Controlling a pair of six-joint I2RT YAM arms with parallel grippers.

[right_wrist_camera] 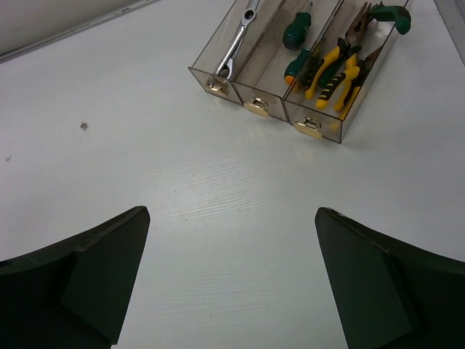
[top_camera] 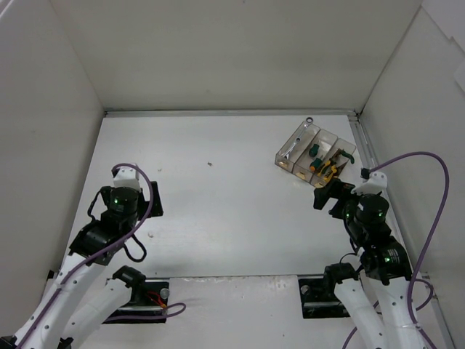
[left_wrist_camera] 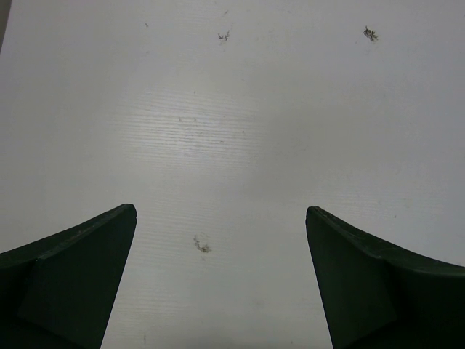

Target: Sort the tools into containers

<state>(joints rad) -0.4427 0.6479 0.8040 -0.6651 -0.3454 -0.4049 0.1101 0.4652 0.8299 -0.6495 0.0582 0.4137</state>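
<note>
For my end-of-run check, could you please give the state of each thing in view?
Bins, upright, each holding items.
Wrench, lying in left bin.
Screwdrivers, lying in middle bin.
Pliers, piled in right bin.
Left tool, open, empty.
Right tool, open, empty.

Our two white arms carry black joints lit green. Purple cables loop beside them; our fingers are dark wedges.

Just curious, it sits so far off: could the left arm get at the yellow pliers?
Probably not: the yellow pliers lie in the containers far right, before the right gripper; the left gripper hovers far across.
</note>
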